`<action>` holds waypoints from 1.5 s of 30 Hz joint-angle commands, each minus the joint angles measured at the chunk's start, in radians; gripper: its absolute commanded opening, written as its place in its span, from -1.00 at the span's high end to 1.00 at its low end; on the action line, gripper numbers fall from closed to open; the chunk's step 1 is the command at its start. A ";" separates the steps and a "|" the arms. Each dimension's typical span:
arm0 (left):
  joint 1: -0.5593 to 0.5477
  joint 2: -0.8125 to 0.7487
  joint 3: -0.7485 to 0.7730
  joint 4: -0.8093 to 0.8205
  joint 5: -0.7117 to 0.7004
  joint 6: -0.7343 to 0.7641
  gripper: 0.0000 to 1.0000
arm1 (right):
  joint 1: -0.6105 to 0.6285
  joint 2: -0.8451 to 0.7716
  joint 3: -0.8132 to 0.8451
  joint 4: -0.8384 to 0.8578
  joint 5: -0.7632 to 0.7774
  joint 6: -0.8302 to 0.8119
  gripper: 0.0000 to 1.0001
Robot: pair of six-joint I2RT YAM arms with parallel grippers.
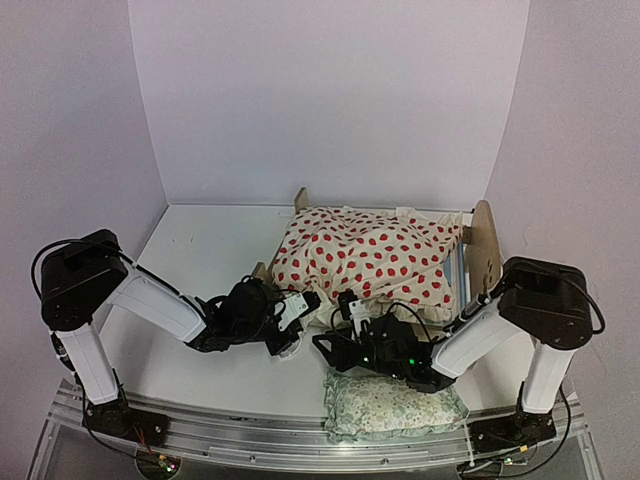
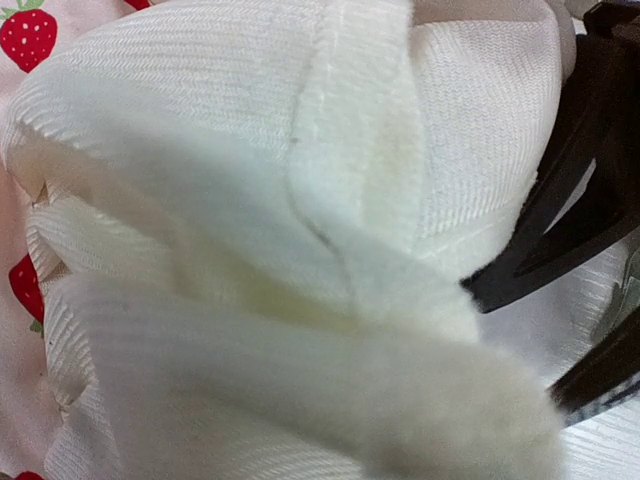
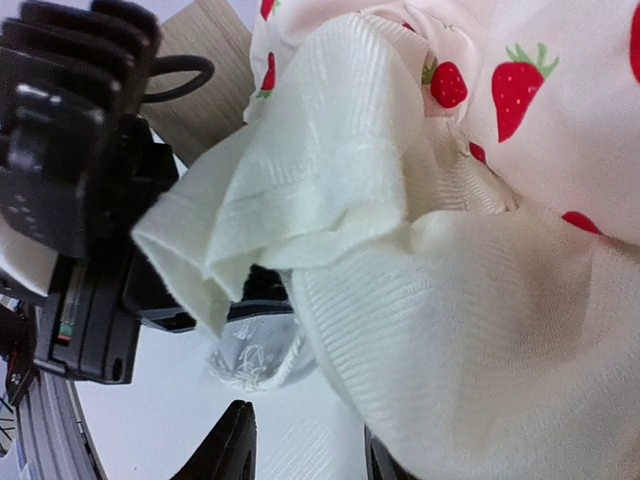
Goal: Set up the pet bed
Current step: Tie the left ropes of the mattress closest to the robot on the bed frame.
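A white table (image 1: 200, 260) fills the floor of a small booth, closed in by plain pale walls (image 1: 330, 100) at the back and on both sides. A metal rail (image 1: 250, 435) runs along the near edge, and your two arms are bolted to it.

The bed (image 1: 487, 240) stands at the back of the table, right of centre, lying crosswise. Its frame is light wood. A tall arched board stands upright at the right end, and lower wooden corners show at the left end. A strip of blue-and-white striped fabric shows just inside the arched board. Most of the frame is hidden under a cushion (image 1: 370, 255), cream with red strawberry dots, which is heaped on the bed and spills over its near side. A pillow (image 1: 395, 405), green and floral with a frill, lies flat at the near edge, apart from the bed.

Both arms reach inward and meet at the cushion's near hem. The left gripper (image 1: 297, 318) is pressed into the ribbed cream underside. Cloth fills its wrist view and covers the fingers, so you cannot tell whether it is clamped or loose. The right gripper (image 1: 350, 312) sits just beside it. In its wrist view its two dark fingers (image 3: 232, 445) stand apart, with bare table between them. Cream cloth hangs just above them and covers part of one, and nothing is pinched.
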 commanded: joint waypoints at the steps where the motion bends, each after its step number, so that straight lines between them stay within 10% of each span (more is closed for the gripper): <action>1: 0.003 -0.006 0.036 0.039 0.001 0.007 1.00 | 0.005 0.059 0.068 0.005 0.071 -0.009 0.23; 20: 0.004 -0.054 0.005 0.054 0.063 0.015 0.99 | 0.005 0.077 0.059 0.006 0.103 0.024 0.38; 28: 0.004 -0.066 -0.019 0.088 0.044 0.003 0.40 | 0.005 0.029 -0.005 0.006 0.097 0.049 0.35; 45: 0.004 -0.124 -0.034 0.040 -0.065 0.015 0.38 | 0.005 0.051 0.042 0.006 0.079 0.039 0.37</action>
